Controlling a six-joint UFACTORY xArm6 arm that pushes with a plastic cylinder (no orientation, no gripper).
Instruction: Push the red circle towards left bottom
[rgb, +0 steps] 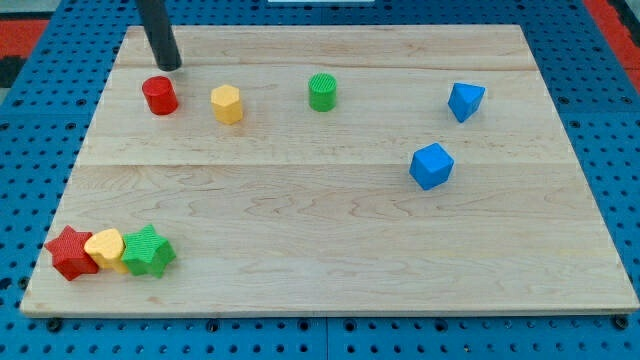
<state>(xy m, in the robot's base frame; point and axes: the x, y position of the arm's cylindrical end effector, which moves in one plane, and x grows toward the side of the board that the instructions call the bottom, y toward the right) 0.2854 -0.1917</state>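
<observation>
In the upper left of the frame, the red circle (159, 95) sits just below my tip (170, 67), apart from it; this end effector is a bare rod with nothing to spread or pinch.

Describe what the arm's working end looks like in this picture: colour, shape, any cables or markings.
Only a straight, dark grey-to-black cylindrical rod shows, entering from the view's top edge and leaning slightly. It looks smooth and matte, with no visible cables, labels or markings. My tip is blunt and round, ending just above the red circle block on the pale wooden board.

single view, high and angled down, probably from the near edge, whole wooden board (330, 250) framed
</observation>
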